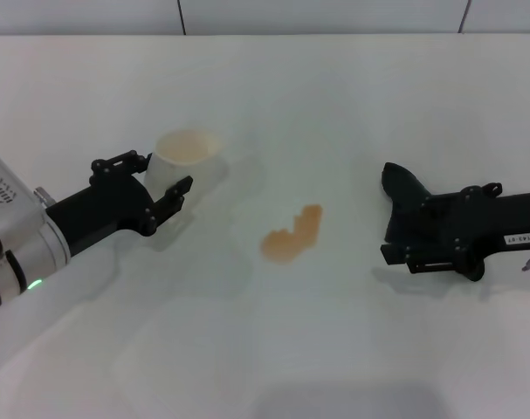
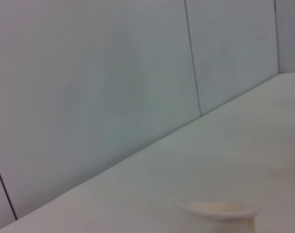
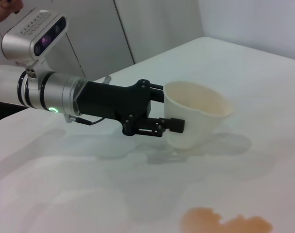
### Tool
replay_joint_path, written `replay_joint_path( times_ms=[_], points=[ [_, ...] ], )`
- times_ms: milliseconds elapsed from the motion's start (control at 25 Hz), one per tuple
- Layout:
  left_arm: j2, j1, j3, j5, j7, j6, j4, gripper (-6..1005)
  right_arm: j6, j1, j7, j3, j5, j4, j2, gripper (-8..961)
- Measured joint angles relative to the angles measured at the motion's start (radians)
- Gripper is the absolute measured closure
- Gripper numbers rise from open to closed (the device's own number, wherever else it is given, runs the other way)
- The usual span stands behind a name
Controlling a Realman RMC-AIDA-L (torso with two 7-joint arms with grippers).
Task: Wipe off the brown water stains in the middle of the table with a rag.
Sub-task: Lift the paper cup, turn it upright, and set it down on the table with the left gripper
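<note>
- Head view: our right gripper (image 1: pixel 402 223) hovers low over the tabletop (image 1: pixel 352 87) with the black rag (image 1: pixel 401 188) at its jaws, seemingly clamped there, though black on black hides the exact grip. The brown water stains (image 1: pixel 292 235) lie straight ahead of those jaws, toward the tabletop's middle, a bare gap between them. The blotch's long axis runs on a diagonal, slanting away from us toward the right jaws' side. Our left gripper (image 1: pixel 164 179) has its jaws spread around the white cup (image 1: pixel 188 161), one finger on either side; the stain sits beyond the cup. We judge the right arm the one to sweep, since it carries the cloth.
- Left wrist view: only the cup's rim (image 2: pixel 217 210) shows, close under the camera, with tabletop and wall panels (image 2: pixel 89 97) behind; no stain, no rag.
- Right wrist view: the stain (image 3: pixel 225 223) is close before our right arm, the left gripper (image 3: pixel 169 109) and cup (image 3: pixel 196 114) farther beyond it.
</note>
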Motion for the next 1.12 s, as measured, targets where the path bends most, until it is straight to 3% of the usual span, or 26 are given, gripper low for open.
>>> replay_joint_path(
  times_ms=[640, 1080, 1120],
  points=[
    [0.0, 0.05, -0.004, -0.001, 0.023, 0.024, 0.007, 489, 0.002, 0.0, 0.001, -0.015, 0.0, -0.002, 0.0, 320],
    [0.003, 0.108, -0.002, -0.012, 0.024, 0.08, 0.019, 419, 0.0, -0.005, 0.008, -0.028, 0.0, -0.009, 0.0, 320],
    [0.003, 0.114, -0.002, -0.012, 0.024, 0.077, 0.019, 354, -0.001, -0.004, 0.008, -0.028, 0.0, -0.01, 0.0, 320]
  ],
)
